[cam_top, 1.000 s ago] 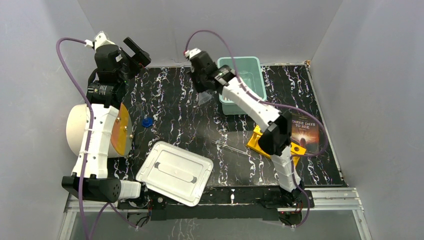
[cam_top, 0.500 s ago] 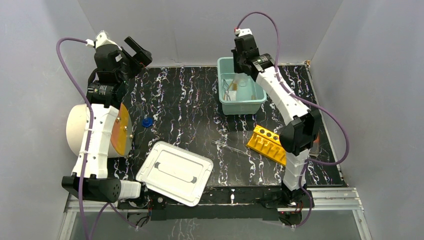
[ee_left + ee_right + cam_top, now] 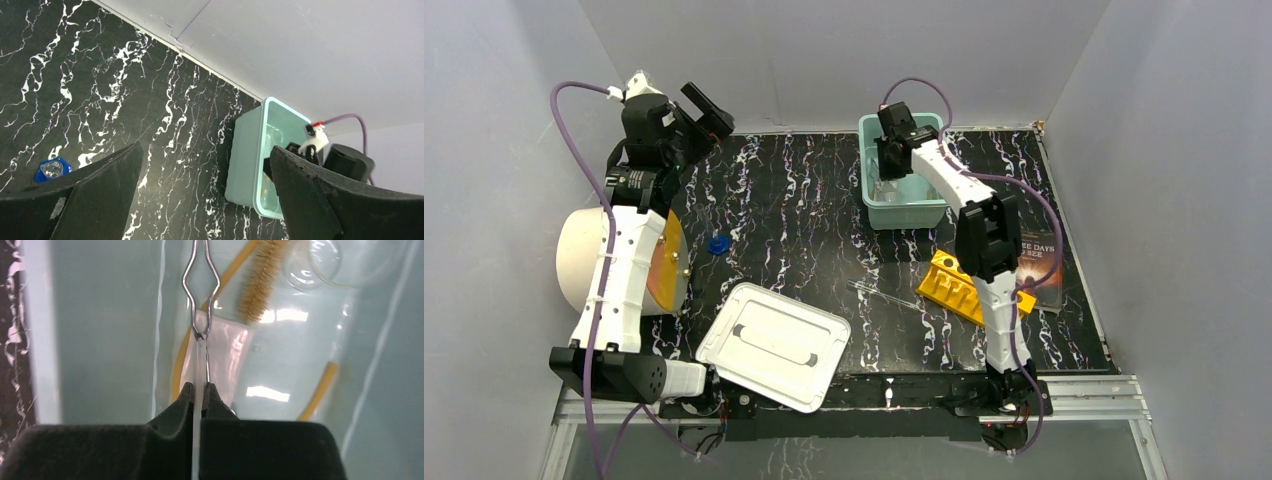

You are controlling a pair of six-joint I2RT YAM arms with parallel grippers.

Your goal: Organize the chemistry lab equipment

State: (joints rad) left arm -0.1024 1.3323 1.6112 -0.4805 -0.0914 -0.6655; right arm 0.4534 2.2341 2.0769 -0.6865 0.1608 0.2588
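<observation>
The left arm has barely stirred: the left jaws hang spread wide, raised near the far left corner of the worktop [image 3: 804,200], as they were a second ago. The drum [image 3: 579,258], blue cap [image 3: 717,244], lid [image 3: 774,345] and glass rod [image 3: 886,294] lie where they lay. The right arm has swung from left of the bin [image 3: 904,213] to dip into it. The right jaws are pressed on a thin clear edge, seemingly the bag [image 3: 225,355], down among a tube [image 3: 321,385], a brush [image 3: 262,285] and a beaker [image 3: 325,260]. That arm covers part of the rack [image 3: 946,283] and the book [image 3: 1036,262]. From above, the bin's contents are hard to read. The worktop is black, white-veined marble, with grey walls all round.
</observation>
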